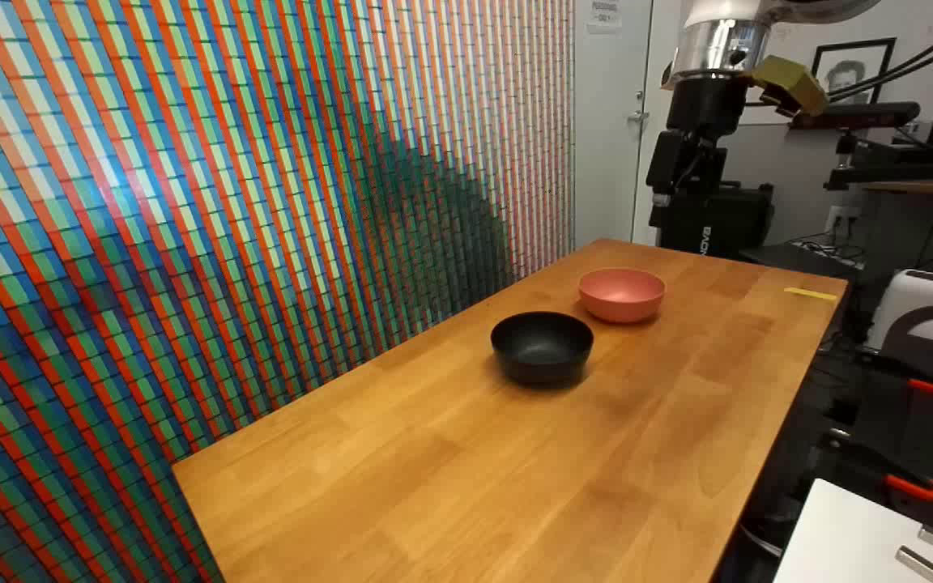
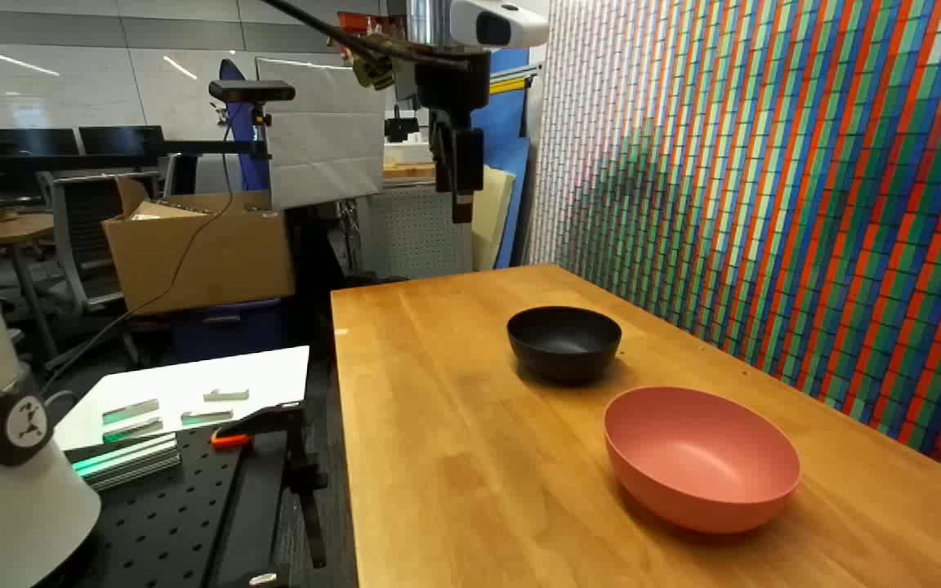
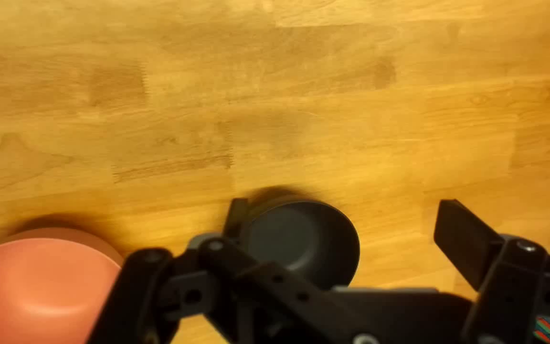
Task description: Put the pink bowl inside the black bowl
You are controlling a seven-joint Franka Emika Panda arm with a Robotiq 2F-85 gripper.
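The pink bowl (image 1: 622, 296) stands upright on the wooden table; it also shows in an exterior view (image 2: 703, 457) and at the lower left of the wrist view (image 3: 41, 286). The black bowl (image 1: 542, 350) stands upright and apart from it; it shows in an exterior view (image 2: 564, 343) and in the wrist view (image 3: 303, 239), partly hidden by a finger. Both bowls look empty. My gripper (image 3: 344, 205) is open with nothing between its fingers. It hangs well above the table in both exterior views (image 1: 662, 194) (image 2: 462, 204), touching neither bowl.
The wooden table (image 1: 450, 470) runs along a wall of coloured strips (image 1: 272, 202). A yellow tape strip (image 1: 810, 293) lies near a table edge. Beside the table are a white board (image 2: 193, 392) with metal pieces and a cardboard box (image 2: 201, 253).
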